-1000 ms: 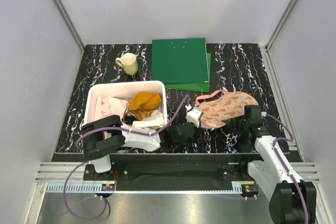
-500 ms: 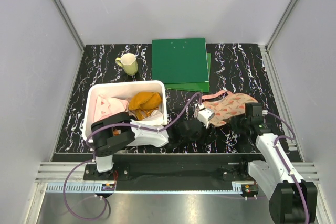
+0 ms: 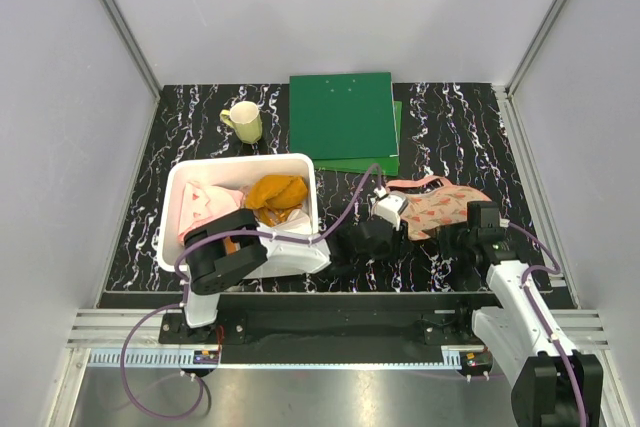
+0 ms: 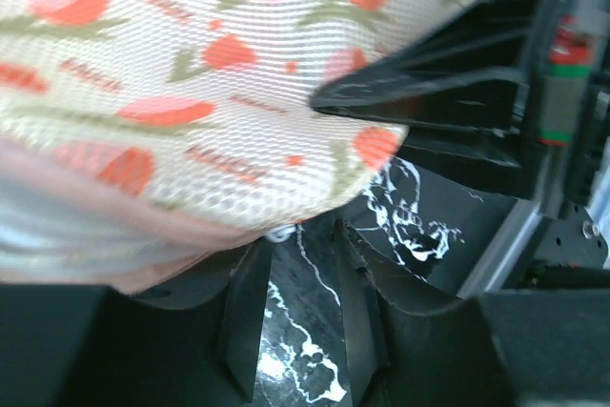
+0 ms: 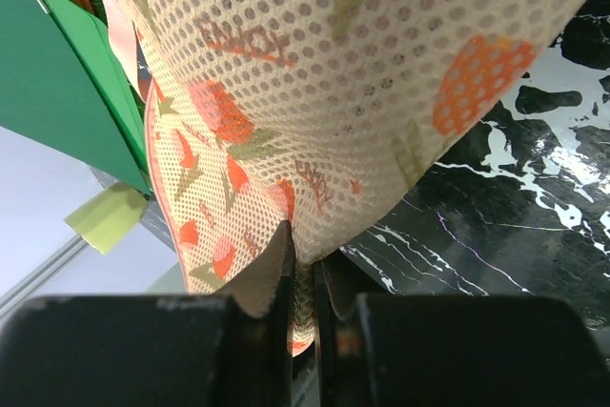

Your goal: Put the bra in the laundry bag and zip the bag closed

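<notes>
The laundry bag (image 3: 440, 205), cream mesh with red-and-green motifs and a pink edge, lies on the black marbled table right of centre. It fills the top of the left wrist view (image 4: 191, 92) and the right wrist view (image 5: 362, 64). My left gripper (image 3: 392, 209) is at the bag's left edge. Its jaws are open with only table between them (image 4: 300, 245), just under the bag's pink rim. My right gripper (image 3: 468, 232) is shut on a fold of the bag's near right edge (image 5: 302, 264). The bra is hidden.
A white plastic bin (image 3: 175, 187) at the left holds an orange garment (image 3: 276, 191) and a pale pink cloth (image 3: 205, 205). Green folders (image 3: 343, 119) and a yellow-green mug (image 3: 243, 122) sit at the back. My right arm's black body (image 4: 477, 111) shows at the bag's near right side.
My left gripper has moved to the right, up against the bag's left edge. The bag's left side has been pushed in a little. The right gripper keeps its hold.
</notes>
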You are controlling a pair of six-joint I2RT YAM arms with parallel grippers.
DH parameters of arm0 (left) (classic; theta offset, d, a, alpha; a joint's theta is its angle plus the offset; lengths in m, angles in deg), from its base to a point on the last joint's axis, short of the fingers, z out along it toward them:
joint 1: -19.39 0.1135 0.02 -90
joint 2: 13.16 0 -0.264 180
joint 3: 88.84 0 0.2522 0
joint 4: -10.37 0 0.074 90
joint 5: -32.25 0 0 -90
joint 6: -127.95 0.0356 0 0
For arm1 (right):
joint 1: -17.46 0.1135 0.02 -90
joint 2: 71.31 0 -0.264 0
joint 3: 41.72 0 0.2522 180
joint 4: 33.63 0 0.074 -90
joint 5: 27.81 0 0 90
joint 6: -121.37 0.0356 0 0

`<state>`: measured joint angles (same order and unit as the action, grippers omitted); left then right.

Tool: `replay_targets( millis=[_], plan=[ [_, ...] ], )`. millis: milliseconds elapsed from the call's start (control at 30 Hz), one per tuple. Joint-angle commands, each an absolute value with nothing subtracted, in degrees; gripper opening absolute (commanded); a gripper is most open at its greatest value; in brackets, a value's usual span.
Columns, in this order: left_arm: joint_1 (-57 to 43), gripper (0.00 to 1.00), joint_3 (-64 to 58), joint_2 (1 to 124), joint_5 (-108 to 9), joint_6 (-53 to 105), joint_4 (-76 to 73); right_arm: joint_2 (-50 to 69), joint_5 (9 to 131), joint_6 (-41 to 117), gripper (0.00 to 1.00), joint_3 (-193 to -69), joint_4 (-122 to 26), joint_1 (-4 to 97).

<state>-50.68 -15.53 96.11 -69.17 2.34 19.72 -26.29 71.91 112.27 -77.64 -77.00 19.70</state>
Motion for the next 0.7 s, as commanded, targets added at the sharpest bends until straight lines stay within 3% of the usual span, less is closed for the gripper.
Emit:
replay_targets(
  millis=[0, 133, 200, 433, 667],
  plan=[
    [-49.17, 0.42, -13.90, 95.92, -68.40, 0.51, 20.94, -26.31, 72.74, 113.46, 0.00, -77.98, -76.66, 19.57],
    [-48.64, 0.59, -18.21, 93.98, -66.28, -0.28, 25.08, -25.52, 72.48, 113.19, 0.00, -78.77, -76.49, 19.57],
    [-48.12, 0.60, -18.13, 94.15, -65.40, -0.89, 25.34, -25.16, 72.74, 113.19, 0.00, -78.86, -76.40, 19.57],
    [-47.23, 0.59, -16.46, 94.16, -61.71, -0.90, 27.54, -24.99, 72.83, 113.11, 0.00, -78.60, -75.96, 19.57],
    [-46.97, 0.43, -16.45, 93.89, -58.46, -2.47, 28.68, -23.76, 73.26, 112.93, 0.00, -78.60, -75.08, 19.66]
  ],
)
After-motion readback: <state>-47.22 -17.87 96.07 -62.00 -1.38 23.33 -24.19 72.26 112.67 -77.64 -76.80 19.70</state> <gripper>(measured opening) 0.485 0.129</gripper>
